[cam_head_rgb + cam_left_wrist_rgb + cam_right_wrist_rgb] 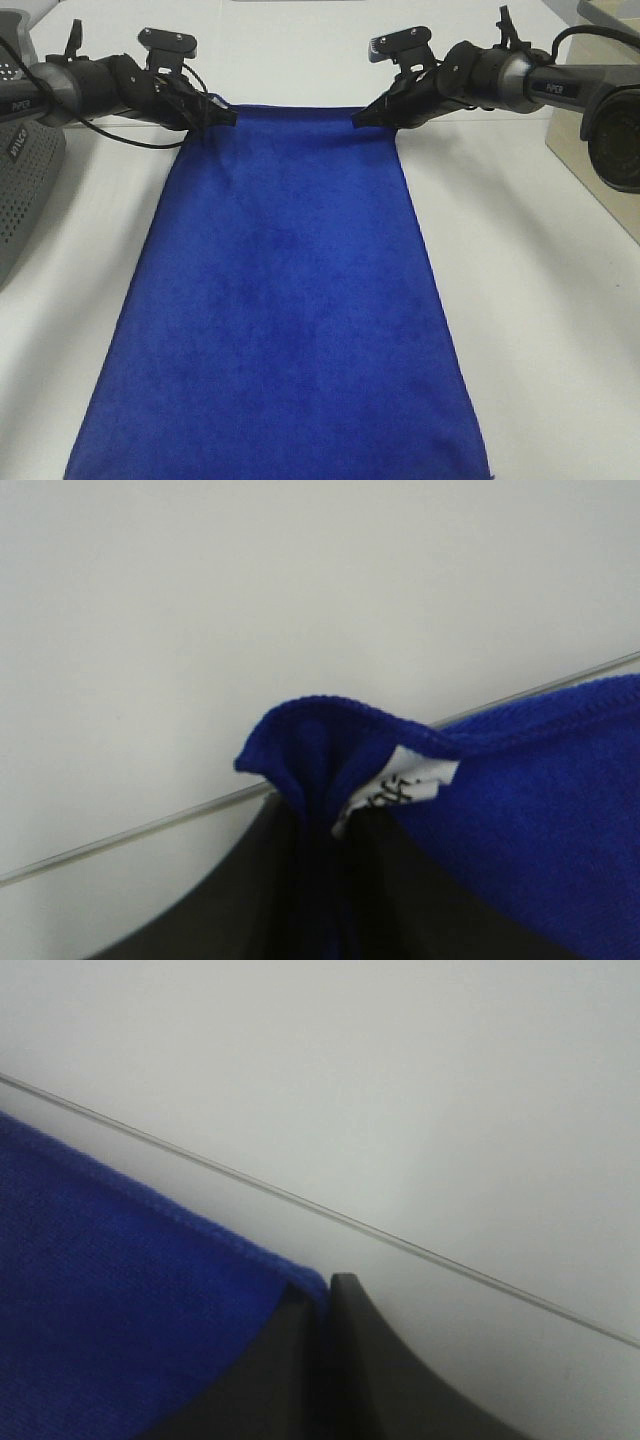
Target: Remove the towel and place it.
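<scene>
The towel (pixel 285 310) is a large royal-blue plush cloth, stretched out over the white table from the far middle to the near edge of the exterior view. My left gripper (pixel 225 115) is shut on its far left corner. In the left wrist view the pinched corner (pixel 310 750) bunches up between the dark fingers (pixel 220 910), with the small white tag (pixel 395 788) beside it. My right gripper (pixel 362 120) is shut on the far right corner. The right wrist view shows the towel's edge (pixel 120 1290) clamped between the dark fingers (pixel 380 1370).
The grey perforated basket (pixel 22 190) stands at the left edge. A beige box (pixel 590 150) stands at the right edge. A thin seam line (pixel 400 1240) runs across the white table (pixel 540 320).
</scene>
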`<state>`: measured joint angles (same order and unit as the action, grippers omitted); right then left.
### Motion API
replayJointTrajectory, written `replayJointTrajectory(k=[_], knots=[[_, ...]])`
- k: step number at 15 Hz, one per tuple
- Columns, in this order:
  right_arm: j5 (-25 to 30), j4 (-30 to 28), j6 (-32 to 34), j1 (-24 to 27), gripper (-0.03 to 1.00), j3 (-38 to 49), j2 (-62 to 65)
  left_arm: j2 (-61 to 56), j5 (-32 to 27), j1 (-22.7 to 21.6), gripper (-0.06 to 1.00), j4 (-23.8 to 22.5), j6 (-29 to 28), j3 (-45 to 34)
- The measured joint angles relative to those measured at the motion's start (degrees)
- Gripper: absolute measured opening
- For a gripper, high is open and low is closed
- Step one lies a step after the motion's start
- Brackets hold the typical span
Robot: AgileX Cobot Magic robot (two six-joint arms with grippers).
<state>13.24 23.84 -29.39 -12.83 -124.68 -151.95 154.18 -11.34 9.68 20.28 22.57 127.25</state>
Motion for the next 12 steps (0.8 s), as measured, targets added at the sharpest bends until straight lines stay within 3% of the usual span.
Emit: replayJointTrajectory(k=[1, 2, 4, 6, 9, 12], knots=[[-0.1, 0.3, 0.0, 0.0, 0.34, 0.0, 0.0, 0.0, 1.0, -0.1, 0.40, -0.2, 0.0, 0.0], [-0.1, 1.0, 0.0, 0.1, 0.41, 0.0, 0.0, 0.0, 1.6, -0.1, 0.45, -0.2, 0.0, 0.0], [-0.1, 1.1, 0.0, 0.1, 0.63, 0.0, 0.0, 0.0, 2.2, -0.1, 0.68, -0.2, 0.0, 0.0], [0.3, 1.1, 0.0, 0.1, 0.70, 0.0, 0.0, 0.0, 2.2, -0.1, 0.82, -0.2, 0.0, 0.0], [2.3, -0.1, 0.0, 0.2, 0.71, 0.0, 0.5, -0.3, 1.6, -0.1, 0.84, -0.5, 0.0, 0.0], [5.7, -1.5, 0.0, 0.8, 0.71, 0.0, 4.4, -3.5, -4.4, -0.1, 0.84, -2.0, 0.0, 0.1]])
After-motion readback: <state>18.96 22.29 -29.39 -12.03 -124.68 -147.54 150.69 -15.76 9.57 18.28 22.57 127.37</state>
